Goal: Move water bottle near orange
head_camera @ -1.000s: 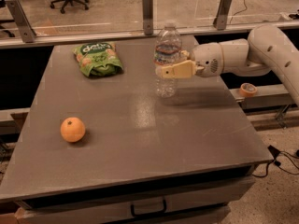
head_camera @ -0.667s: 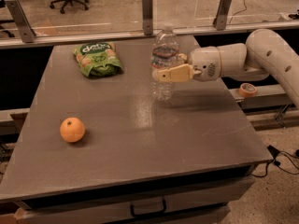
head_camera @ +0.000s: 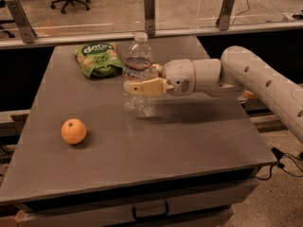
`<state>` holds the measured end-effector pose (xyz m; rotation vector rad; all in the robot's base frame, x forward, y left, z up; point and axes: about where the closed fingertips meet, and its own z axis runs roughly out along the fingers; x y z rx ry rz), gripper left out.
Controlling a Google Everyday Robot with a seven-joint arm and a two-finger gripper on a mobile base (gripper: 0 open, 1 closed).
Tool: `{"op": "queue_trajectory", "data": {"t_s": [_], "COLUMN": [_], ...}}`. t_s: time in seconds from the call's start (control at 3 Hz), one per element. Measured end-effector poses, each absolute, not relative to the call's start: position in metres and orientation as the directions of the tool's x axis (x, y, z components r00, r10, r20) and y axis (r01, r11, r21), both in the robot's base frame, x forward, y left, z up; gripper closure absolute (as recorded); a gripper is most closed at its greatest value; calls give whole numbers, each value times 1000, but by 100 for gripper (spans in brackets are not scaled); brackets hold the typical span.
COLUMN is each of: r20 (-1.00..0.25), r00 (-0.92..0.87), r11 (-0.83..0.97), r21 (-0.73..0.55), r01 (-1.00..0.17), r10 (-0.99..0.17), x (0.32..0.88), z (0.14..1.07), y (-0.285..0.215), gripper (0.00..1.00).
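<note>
Shifted leftward since earlier: water bottle (head_camera: 138, 60), clamped in hand (head_camera: 138, 82), mid-counter (head_camera: 180, 141), open surface between it and orange (head_camera: 74, 131); label text unreadable.

1 ea: bottle (head_camera: 138, 56), orange (head_camera: 74, 131), bag (head_camera: 97, 59), hand (head_camera: 134, 82)

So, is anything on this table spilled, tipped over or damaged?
Nothing stands out. The water bottle is upright in the gripper at mid-table, the orange sits whole front-left, the snack bag lies flat behind.
</note>
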<state>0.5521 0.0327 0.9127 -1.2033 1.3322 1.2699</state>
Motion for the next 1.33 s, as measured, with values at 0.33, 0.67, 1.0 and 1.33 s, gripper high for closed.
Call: {"op": "queue_trajectory", "data": {"t_s": [0.33,0.67,1.0,1.33], "r20": [-995,-996,-995,-994], "r00": [-98,-82,-93,-107], "r11": [-49,-90,-124,-133], "r21": [99,80,90,107], "r01": [-994,-993,-988,-985], "r10": [-13,27,19,-6], "x": [541,533,520,509], "z": [916,927,925,916], "y": [72,103,129,140], "gripper": [100,100,83,60]}}
